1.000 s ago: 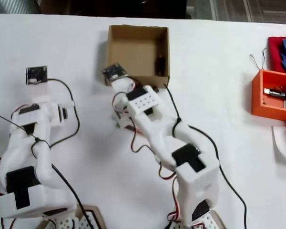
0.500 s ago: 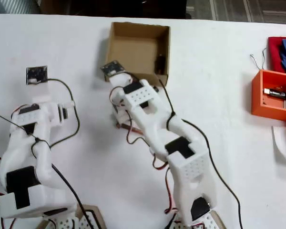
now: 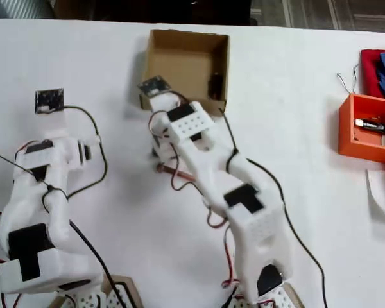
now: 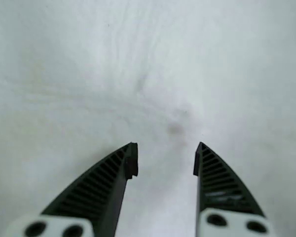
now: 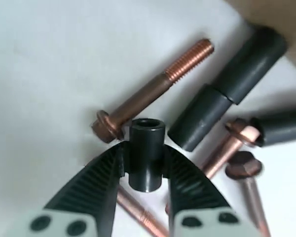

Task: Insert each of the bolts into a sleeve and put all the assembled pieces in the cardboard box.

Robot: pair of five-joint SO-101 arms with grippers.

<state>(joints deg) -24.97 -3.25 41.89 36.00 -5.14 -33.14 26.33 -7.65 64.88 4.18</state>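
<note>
A smooth black cylindrical sleeve [image 5: 145, 136], its round bore showing, is clamped between the ribbed black jaws of the right gripper [image 5: 144, 155], just outside the near wall of the brown cardboard box [image 3: 183, 67]. Close to that same wall, copper-coloured bolts [image 5: 153, 91] with flanged heads and threaded tips are scattered on the white surface [image 3: 115, 141], among further matte black sleeves [image 5: 227, 89]. The left gripper [image 4: 165, 158] is held well to the left of the box, its jaws apart over faintly creased surface.
</note>
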